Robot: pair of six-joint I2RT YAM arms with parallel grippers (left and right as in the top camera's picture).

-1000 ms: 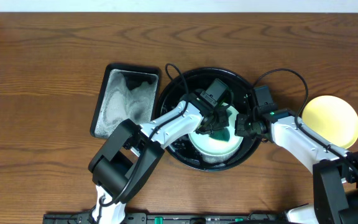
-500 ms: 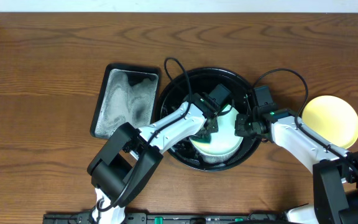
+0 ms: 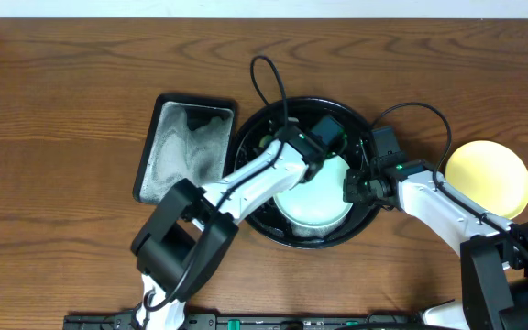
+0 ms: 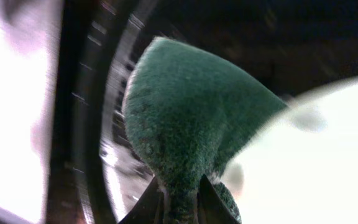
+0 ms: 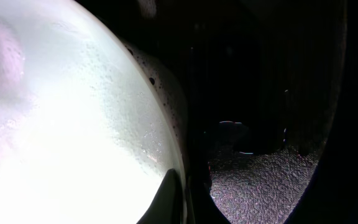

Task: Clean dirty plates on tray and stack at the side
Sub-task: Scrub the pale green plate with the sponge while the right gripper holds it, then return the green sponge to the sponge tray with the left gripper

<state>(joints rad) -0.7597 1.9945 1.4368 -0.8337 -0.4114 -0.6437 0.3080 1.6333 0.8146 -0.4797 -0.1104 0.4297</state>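
Note:
A pale mint plate (image 3: 312,200) lies in the round black tray (image 3: 314,103). My left gripper (image 3: 326,147) is shut on a green sponge (image 4: 185,118) at the plate's far left edge; in the left wrist view the sponge bulges over the wet tray rim (image 4: 86,124) beside the plate (image 4: 316,162). From the right, my right gripper (image 3: 354,188) is shut on the plate's rim. In the right wrist view its fingers (image 5: 173,196) pinch the edge of the wet, beaded plate (image 5: 73,124). A pale yellow plate (image 3: 489,179) lies on the table to the right, outside the tray.
A rectangular black sponge tray (image 3: 183,147) holding white foam stands left of the round tray. Black cables arc above the round tray's far rim. Bare wooden table runs along the back and the left side.
My left gripper has carried the sponge from the middle of the mint plate up to its far left edge. The right gripper and the plate have stayed put.

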